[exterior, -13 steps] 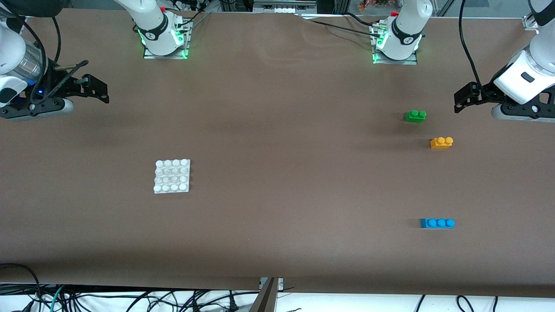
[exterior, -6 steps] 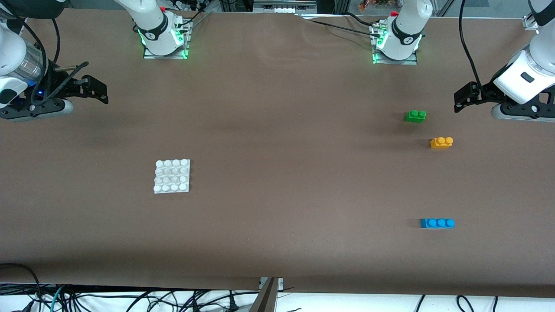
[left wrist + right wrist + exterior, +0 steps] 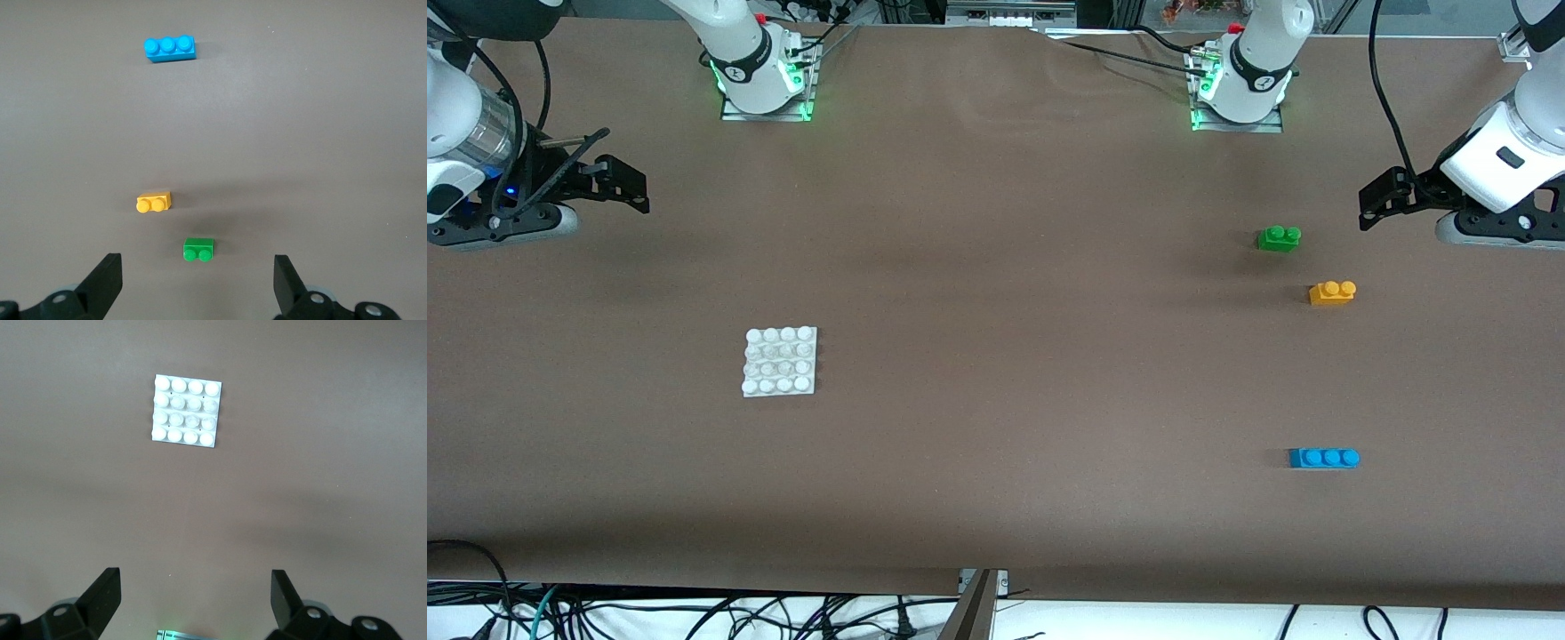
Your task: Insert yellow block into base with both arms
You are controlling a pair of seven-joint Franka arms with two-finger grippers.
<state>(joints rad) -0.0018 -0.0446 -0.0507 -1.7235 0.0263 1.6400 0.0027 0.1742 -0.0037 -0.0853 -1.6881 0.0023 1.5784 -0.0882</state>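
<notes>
Nothing was gripped at this point: the left gripper (image 3: pixel 1376 203) hung at the right edge of the front view over bare table, its fingers spread wide and empty, and the right gripper (image 3: pixel 618 182) sat at the left edge of that view with its fingers just as wide and nothing between them. The yellow block (image 3: pixel 1332 292) lay flat on the brown table (image 3: pixel 996 293) in the right part of the frame, studs up, with the green brick (image 3: pixel 1279 238) just above it in the picture and the blue brick (image 3: pixel 1323 458) well below it. The base (image 3: pixel 780 361) rested left of centre, well apart from all three bricks. The opening step looked like the left arm's reach for the yellow one, so the thing to get right would be centring over it and not over the green neighbour, which sat close enough to be knocked. In the left wrist view the yellow block (image 3: pixel 154 202) was off the midline between the two fingers, so a sideways shift before descending seemed wise. The right arm, with the base (image 3: pixel 186 411) square in its own view, would probably do best pinning that plate by an edge.
</notes>
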